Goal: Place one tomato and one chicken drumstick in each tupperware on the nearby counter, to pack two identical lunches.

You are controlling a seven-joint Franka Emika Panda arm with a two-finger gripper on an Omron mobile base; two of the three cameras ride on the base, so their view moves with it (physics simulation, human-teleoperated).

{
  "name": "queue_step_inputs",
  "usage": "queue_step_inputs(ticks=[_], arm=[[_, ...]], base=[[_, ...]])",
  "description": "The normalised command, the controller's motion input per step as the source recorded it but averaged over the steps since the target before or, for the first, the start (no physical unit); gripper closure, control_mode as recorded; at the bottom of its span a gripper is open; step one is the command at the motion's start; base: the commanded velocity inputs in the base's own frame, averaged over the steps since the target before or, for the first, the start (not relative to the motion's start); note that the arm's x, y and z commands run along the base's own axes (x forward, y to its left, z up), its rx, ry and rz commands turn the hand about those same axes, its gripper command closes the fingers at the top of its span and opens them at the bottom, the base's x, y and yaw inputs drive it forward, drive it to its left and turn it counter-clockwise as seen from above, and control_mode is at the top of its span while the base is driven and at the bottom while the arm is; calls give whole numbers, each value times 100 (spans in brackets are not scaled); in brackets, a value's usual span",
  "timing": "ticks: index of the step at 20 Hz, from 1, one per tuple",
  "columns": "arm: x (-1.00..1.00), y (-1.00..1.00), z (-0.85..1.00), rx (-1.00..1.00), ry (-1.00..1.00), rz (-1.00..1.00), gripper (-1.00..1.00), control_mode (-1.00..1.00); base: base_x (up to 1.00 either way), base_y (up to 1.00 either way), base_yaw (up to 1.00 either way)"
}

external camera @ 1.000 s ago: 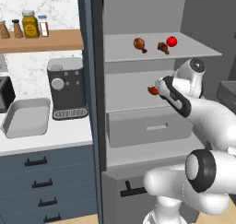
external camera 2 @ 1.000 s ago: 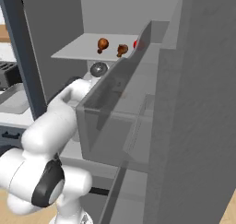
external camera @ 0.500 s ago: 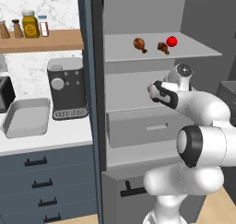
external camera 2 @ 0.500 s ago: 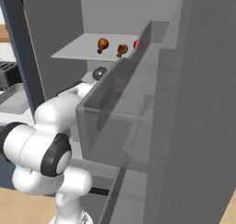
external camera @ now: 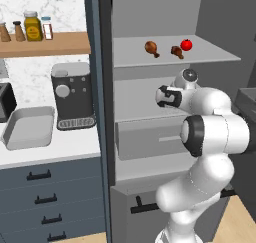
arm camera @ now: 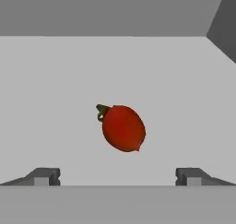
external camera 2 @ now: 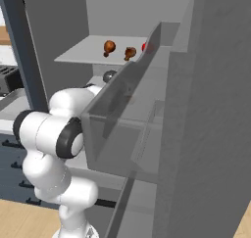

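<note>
In the hand view a tomato (arm camera: 122, 127) lies on the light-grey fridge shelf, straight ahead of my gripper (arm camera: 117, 177) and a short way beyond it. The jaws are open and hold nothing; one fingertip (arm camera: 44, 176) shows on each side. From the left base my gripper (external camera: 160, 97) is inside the fridge at the middle shelf. On the shelf above lie two chicken drumsticks (external camera: 151, 48) (external camera: 176, 51) and another tomato (external camera: 186, 44); the drumsticks (external camera 2: 109, 47) also show from the right base. A tupperware (external camera: 27, 128) sits on the counter (external camera: 60, 147) at the left.
A black coffee machine (external camera: 72, 94) stands beside the tupperware, and a toaster (external camera: 5, 99) at the far left. A wooden wall shelf (external camera: 45, 44) carries bottles. The open fridge door with its translucent bin (external camera 2: 122, 114) stands close on the arm's right.
The arm's elbow has risen, moving up and a little left in the left base view. The hand has shifted slightly left along the middle shelf and now covers the tomato there. Jaws stay open.
</note>
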Motion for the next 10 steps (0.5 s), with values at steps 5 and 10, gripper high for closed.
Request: queue_step_inputs(ticks=[5,10], arm=[[41,0,-26,0,3,0,-100,-100],[26,0,-24,0,5,0,-100,-100]], base=[[0,0,0],[0,0,0]])
